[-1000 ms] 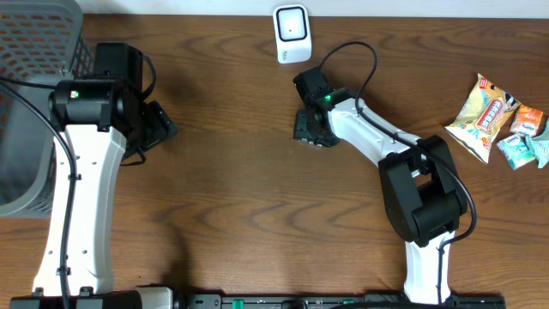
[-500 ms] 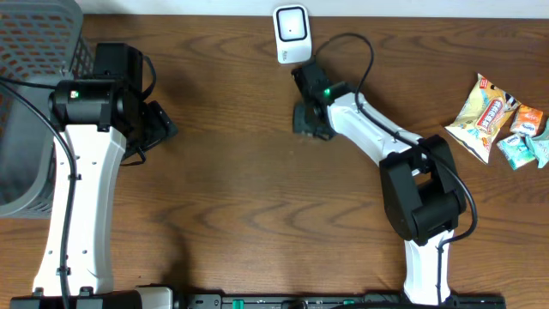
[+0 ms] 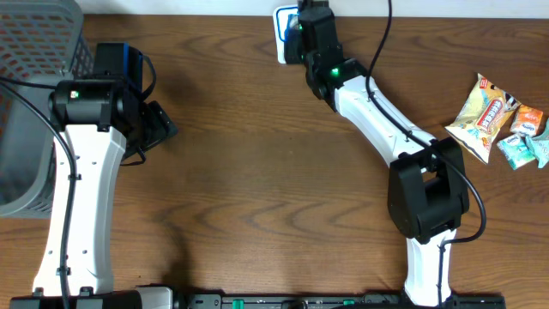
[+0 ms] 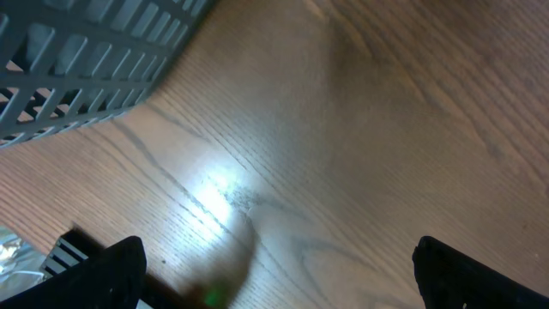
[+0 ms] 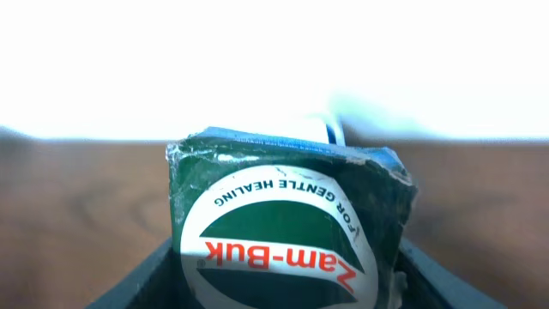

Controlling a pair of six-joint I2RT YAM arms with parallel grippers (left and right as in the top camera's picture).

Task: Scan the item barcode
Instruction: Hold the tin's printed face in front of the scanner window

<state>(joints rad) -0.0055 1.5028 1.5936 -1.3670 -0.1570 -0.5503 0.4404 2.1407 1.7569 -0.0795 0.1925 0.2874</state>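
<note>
Currently the right gripper [image 3: 302,30] is gripping a green box [image 5: 287,215] by its sides, with the jaws partly closed on it. It is holding the box at the far edge of the table [image 3: 240,172], just in front of the white scanner [image 3: 280,47]. The left gripper [image 4: 292,279] is hanging wide open over the wood at the left, near the grey basket [image 3: 34,51]. Snack packets [image 3: 502,116] are lying at the far right.

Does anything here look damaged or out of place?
The green Zam-Buk box held in the right gripper looks battered: its top edge is crumpled and its right corner is scuffed pale. Nothing else stands out.
</note>
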